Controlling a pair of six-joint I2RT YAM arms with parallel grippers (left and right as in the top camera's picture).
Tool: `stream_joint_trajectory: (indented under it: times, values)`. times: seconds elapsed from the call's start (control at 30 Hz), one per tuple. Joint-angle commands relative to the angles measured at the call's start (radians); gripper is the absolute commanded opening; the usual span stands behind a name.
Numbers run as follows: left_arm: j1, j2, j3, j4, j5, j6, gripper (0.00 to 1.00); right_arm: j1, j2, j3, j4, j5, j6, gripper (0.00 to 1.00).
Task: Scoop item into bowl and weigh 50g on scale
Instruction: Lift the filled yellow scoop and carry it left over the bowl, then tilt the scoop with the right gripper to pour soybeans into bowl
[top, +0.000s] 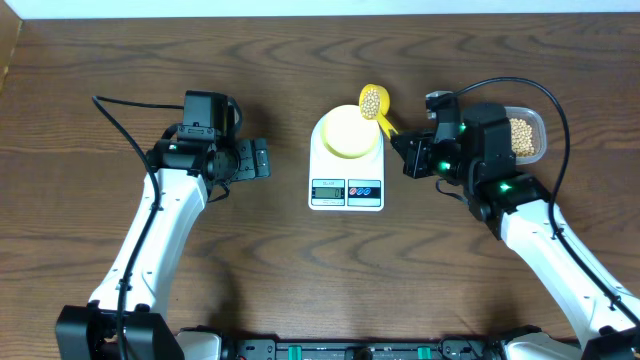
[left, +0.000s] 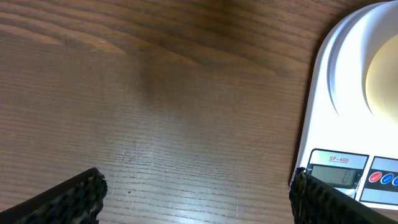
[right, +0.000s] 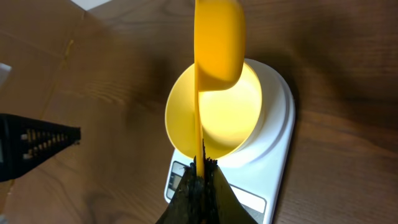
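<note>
R gripper (right: 200, 169) clamped on slim glossy yellow scoop (right: 217, 37), round beans (top: 374, 98) inside, L gripper (left: 199, 196) splayed

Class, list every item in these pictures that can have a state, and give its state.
scale: display reads 0
bowl: on the scale, empty
scoop: loaded with beans, above the bowl's far rim
tub: uncovered, holds beans
left gripper: open, empty
right gripper: shut on the scoop's handle

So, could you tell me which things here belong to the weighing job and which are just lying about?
Job: beans, scoop in right hand, bowl on scale, tub.
Idle: left hand, open and empty, beside the scale.
</note>
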Motion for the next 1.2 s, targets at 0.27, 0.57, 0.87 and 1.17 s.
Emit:
stream_joint_trajectory:
  times: [0.27,0.57,0.87,1.17]
  values:
    - [0.002,-0.002,0.016,-0.001,-0.013,0.010,0.97,0.057,0.043,-0.002,0.010,0.098,-0.156,0.01]
    - [0.002,-0.002,0.016,-0.001,-0.013,0.010,0.97,0.103,0.048,-0.002,0.016,0.187,-0.334,0.01]
    - [0.002,-0.002,0.016,-0.001,-0.013,0.010,0.97,0.103,0.048,-0.002,0.014,0.230,-0.500,0.01]
    - [0.002,-0.002,0.016,-0.001,-0.013,0.010,0.97,0.144,0.048,0.000,0.031,0.308,-0.678,0.01]
